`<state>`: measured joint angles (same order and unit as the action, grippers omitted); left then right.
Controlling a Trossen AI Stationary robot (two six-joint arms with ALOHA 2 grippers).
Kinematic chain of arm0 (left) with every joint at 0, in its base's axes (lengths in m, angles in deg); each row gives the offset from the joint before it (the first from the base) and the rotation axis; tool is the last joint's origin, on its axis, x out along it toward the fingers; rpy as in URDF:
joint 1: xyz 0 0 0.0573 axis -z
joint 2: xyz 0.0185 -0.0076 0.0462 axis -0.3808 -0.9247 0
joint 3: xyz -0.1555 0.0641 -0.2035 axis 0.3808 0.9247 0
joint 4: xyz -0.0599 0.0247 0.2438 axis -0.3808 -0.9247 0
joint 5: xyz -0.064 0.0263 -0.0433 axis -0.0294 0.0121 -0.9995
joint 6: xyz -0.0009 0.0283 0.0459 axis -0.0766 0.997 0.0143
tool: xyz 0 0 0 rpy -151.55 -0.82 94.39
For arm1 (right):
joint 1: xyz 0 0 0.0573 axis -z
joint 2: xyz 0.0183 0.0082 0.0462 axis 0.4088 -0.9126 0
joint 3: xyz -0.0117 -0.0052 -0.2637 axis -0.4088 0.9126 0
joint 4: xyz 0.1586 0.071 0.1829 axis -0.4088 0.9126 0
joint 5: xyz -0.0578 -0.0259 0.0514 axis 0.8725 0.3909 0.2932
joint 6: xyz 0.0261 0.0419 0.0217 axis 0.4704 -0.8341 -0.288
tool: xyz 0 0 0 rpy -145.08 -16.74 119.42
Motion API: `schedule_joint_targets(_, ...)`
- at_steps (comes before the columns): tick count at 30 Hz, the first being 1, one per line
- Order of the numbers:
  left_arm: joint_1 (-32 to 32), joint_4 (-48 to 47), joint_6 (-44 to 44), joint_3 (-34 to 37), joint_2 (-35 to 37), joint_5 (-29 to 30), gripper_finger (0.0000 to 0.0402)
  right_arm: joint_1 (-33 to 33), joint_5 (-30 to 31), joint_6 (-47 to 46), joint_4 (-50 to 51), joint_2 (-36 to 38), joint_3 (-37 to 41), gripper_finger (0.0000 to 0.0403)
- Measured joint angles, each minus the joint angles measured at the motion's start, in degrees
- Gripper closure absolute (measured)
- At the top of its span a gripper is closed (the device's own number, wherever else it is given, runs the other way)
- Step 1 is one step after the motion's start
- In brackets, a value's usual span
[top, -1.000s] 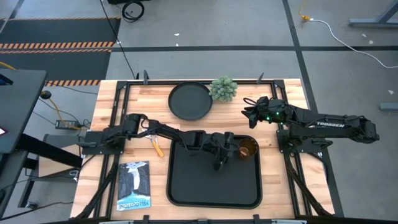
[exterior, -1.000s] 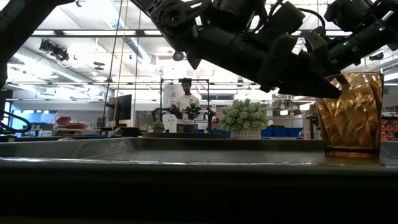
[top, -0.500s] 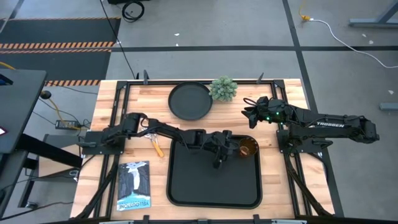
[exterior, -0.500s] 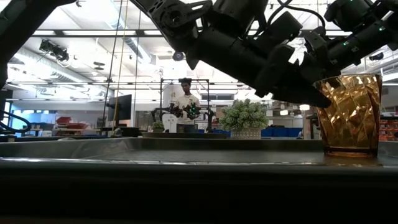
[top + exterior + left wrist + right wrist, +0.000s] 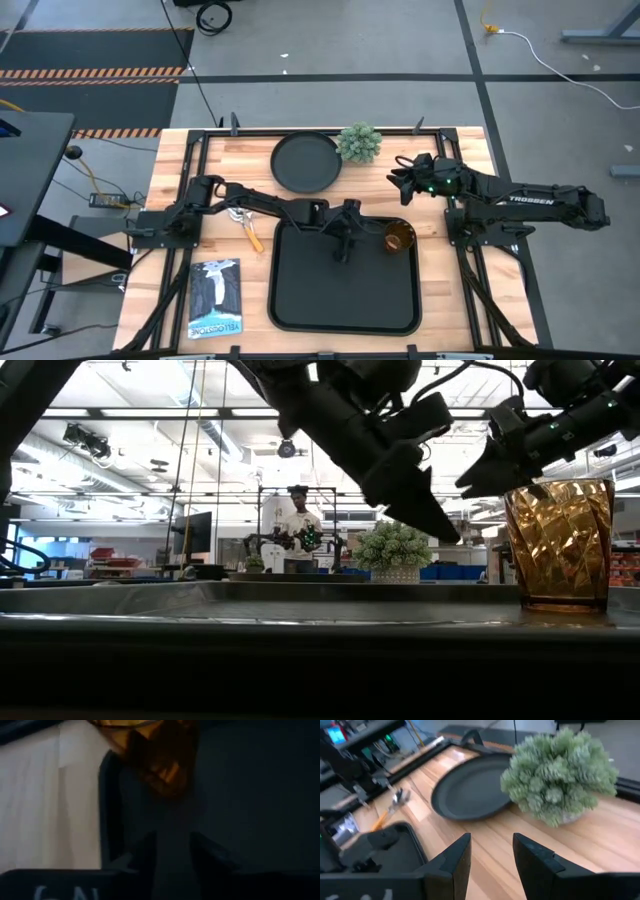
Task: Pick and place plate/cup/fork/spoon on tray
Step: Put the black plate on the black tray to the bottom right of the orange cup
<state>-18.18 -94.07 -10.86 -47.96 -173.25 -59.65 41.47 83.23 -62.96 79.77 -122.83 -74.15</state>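
Where left claw (image 5: 344,250) hovers, cup (image 5: 150,745) half-cropped.

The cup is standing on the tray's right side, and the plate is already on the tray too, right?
Not quite. The cup does stand on the tray's right side, but the plate is not on the tray: the high view shows it on the bare wood beyond the tray, beside the small plant.

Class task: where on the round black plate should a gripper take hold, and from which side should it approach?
Grip the round black plate by its raised rim, since it lies flat on the wood. Probably come from above at the edge facing the large black rectangular tray; the small green plant crowds the right side.
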Motion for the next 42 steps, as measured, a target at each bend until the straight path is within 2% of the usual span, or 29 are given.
schedule_joint_targets(4,-0.07,-5.67,2.16,0.07,2.57,4.07,0.0299,-0.01,-1.33,-0.2,-3.99,-0.61,0.0,0.025)
schedule_joint_targets(13,-1.6,-10.13,5.15,0.02,6.45,4.32,0.0352,0.08,-1.91,-0.02,-11.36,-7.11,0.02,0.025)
schedule_joint_targets(21,-5.27,-14.21,11.04,0.07,10.29,4.5,0.0375,0.77,-1.76,-0.02,-18.72,-11.53,0.02,0.025)
schedule_joint_targets(24,-6.94,-15.8,11.66,0.04,12.48,2.5,0.0379,1.55,-1.44,-0.2,-21.61,-12.33,0.02,0.025)
schedule_joint_targets(32,-8.85,-20.41,8.69,0.0,16.33,-8.63,0.0379,0.63,0.1,-1.73,-28.84,-15.29,-0.03,0.025)
schedule_joint_targets(35,-7.67,-22.39,7.8,0.0,16.46,-8.76,0.0379,-0.85,0.15,-1.75,-30.68,-16.66,-0.26,0.025)
schedule_joint_targets(42,-3.73,-27.41,5.47,0.02,16.49,-7.95,0.0379,-4.12,1.79,1.65,-30.06,-22.82,-6.65,0.025)
